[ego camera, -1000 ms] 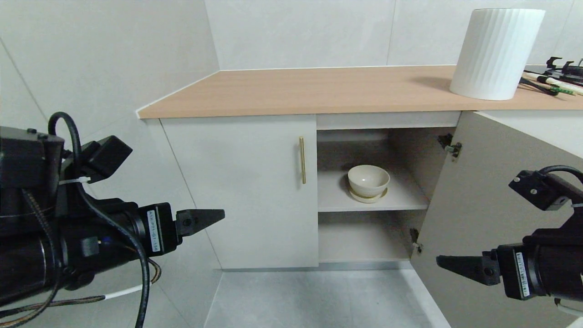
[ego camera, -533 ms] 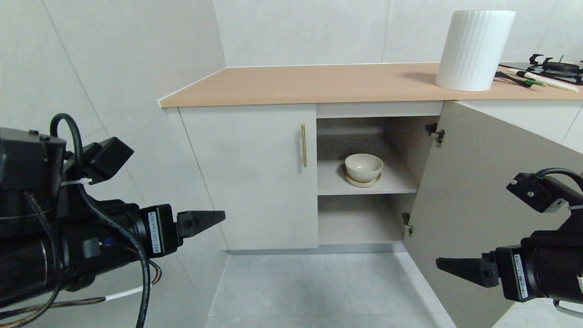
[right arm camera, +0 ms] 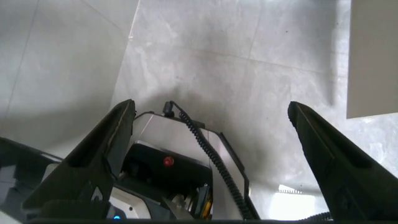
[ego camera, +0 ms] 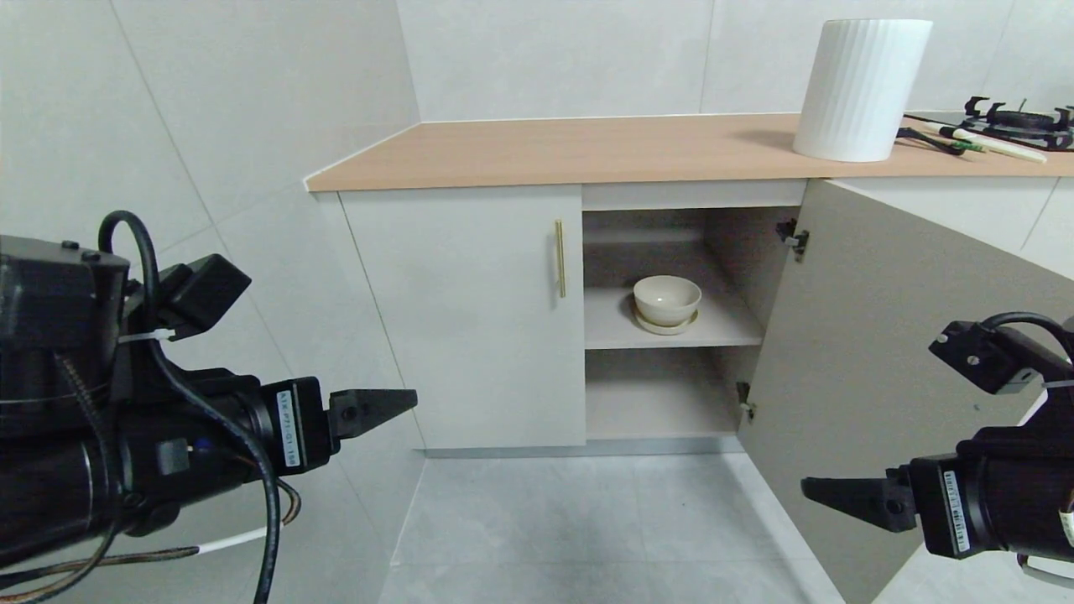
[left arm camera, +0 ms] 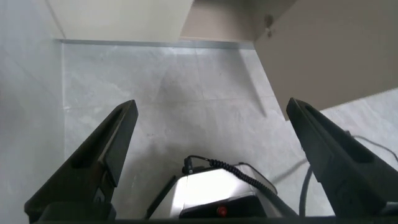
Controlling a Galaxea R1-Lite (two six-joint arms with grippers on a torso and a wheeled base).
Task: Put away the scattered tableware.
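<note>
View had drawn back from the cabinet point(ego camera: 470, 319), bowl point(ego camera: 666, 298) on saucer point(ego camera: 662, 328) on its shelf point(ego camera: 611, 325), centre frame, left gripper point(ego camera: 394, 404) lower left, right gripper point(ego camera: 818, 488) lower right, both spread apart.

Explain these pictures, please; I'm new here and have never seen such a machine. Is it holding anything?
This is a two-armed robot on wheels. The large picture comes from a camera on its head, facing a kitchen cabinet; its black left gripper and black right gripper show at the sides. The two small pictures come from cameras on the wrists, looking down at the grey tiled floor. Both grippers are open and hold nothing. The grey cabinet door stands open; inside, a cream ceramic bowl sits on a small cream saucer on the upper shelf. On the light wooden countertop stands a white ribbed cylindrical container, with utensils beside it.
</note>
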